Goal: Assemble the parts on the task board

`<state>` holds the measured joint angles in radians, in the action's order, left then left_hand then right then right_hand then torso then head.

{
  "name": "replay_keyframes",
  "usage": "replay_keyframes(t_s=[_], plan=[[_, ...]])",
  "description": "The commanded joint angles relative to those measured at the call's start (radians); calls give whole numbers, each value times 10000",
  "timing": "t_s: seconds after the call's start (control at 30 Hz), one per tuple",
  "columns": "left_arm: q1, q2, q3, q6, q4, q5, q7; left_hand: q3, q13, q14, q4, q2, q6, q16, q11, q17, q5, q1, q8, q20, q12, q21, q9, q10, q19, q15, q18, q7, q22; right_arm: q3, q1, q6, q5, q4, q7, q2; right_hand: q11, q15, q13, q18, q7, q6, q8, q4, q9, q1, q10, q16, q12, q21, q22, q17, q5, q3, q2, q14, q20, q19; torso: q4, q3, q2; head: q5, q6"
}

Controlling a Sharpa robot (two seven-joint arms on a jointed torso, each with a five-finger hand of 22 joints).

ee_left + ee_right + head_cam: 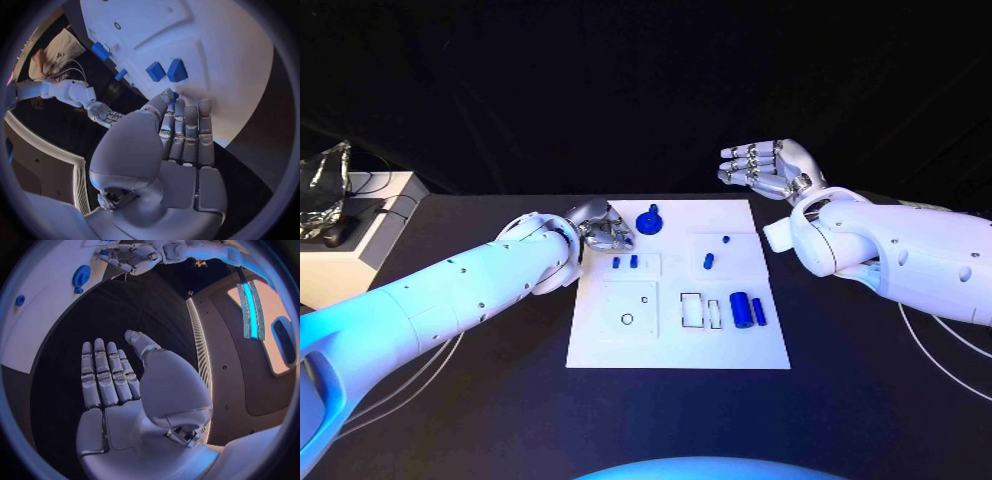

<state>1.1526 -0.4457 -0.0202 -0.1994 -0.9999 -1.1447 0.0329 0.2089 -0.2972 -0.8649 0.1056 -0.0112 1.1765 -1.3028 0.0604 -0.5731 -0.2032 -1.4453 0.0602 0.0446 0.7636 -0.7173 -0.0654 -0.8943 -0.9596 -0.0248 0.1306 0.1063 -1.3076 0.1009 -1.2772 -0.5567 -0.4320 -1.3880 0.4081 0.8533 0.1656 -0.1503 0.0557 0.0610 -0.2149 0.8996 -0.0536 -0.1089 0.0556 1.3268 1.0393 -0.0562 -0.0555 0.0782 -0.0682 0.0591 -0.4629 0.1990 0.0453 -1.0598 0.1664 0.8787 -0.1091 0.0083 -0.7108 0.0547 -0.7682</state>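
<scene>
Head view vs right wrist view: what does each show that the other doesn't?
Head alone: the two blue cylinders at the task board's right, the small pair near the left hand.
Right wrist alone: the right hand's bare palm, fingers straight.
Both: the left hand at the board's far left, the round blue part beside it.

I count one task board (pixel 678 345) on the bench (pixel 862 390), and seven blue parts on it. One is a round wheel-shaped part (pixel 652 220) at the far edge. Two are small pegs side by side (pixel 625 262). Two are small pieces (pixel 708 261) to their right. Two are longer cylinders (pixel 749 310) standing next to each other by the right edge. Two robot hands: left robot hand (pixel 600 228), right robot hand (pixel 764 166).
</scene>
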Motion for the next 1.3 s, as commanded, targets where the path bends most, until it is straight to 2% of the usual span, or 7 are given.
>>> replay_keyframes(t_s=[0.03, 0.47, 1.0, 1.3], plan=[[-21, 20, 27, 202, -32, 6, 125, 55, 24, -68, 120, 51, 123, 40, -6, -21, -56, -122, 45, -98, -84, -86, -17, -127, 8, 25, 106, 25, -191, -4, 2, 79, -16, -20, 134, 2, 39, -37, 15, -166, 20, -72, -30, 40, 12, -7, -18, -46, -33, -43, -1, 15, -52, -40, 40, -5, 27, -16, 1, 1, -5, 6, -1], [-19, 50, 34, 133, -65, 3, 232, 114, 1, -85, 173, -22, 109, 5, -12, -122, -51, -59, 33, -114, -158, -244, -8, -204, 51, 27, 91, 21, -181, -4, 2, 76, -15, -20, 127, -1, 39, -37, 15, -166, 20, -72, -30, 40, 12, -7, -18, -46, -33, -43, -1, 15, -52, -40, 40, -5, 27, -16, 0, 6, -4, 33, 7], [-16, -5, 35, 224, -37, -7, 26, 111, -284, -24, 153, -62, -84, -38, 12, -217, -52, -47, 34, -57, 243, -303, -7, 37, 110, -3, 124, 37, -167, -4, 2, 45, -3, -22, 138, -7, 50, -48, 14, -166, 8, -137, -29, 37, 10, 13, -46, -44, -32, -47, 0, 14, -47, -59, 55, 27, 36, -34, -4, -18, -9, 31, -22], [-16, -9, 35, 72, -68, 77, 10, 132, -503, -3, 125, -146, -539, -105, 26, -265, -54, -17, 9, -20, 547, -308, 16, 178, 110, -23, 144, 71, -163, -4, 2, 31, -2, -12, 140, -17, 58, -56, 15, -163, 2, -169, -29, 26, 9, 20, -64, -45, -33, -46, -1, 14, -34, -97, 57, 43, 41, -46, -4, -17, -7, 16, -35]])
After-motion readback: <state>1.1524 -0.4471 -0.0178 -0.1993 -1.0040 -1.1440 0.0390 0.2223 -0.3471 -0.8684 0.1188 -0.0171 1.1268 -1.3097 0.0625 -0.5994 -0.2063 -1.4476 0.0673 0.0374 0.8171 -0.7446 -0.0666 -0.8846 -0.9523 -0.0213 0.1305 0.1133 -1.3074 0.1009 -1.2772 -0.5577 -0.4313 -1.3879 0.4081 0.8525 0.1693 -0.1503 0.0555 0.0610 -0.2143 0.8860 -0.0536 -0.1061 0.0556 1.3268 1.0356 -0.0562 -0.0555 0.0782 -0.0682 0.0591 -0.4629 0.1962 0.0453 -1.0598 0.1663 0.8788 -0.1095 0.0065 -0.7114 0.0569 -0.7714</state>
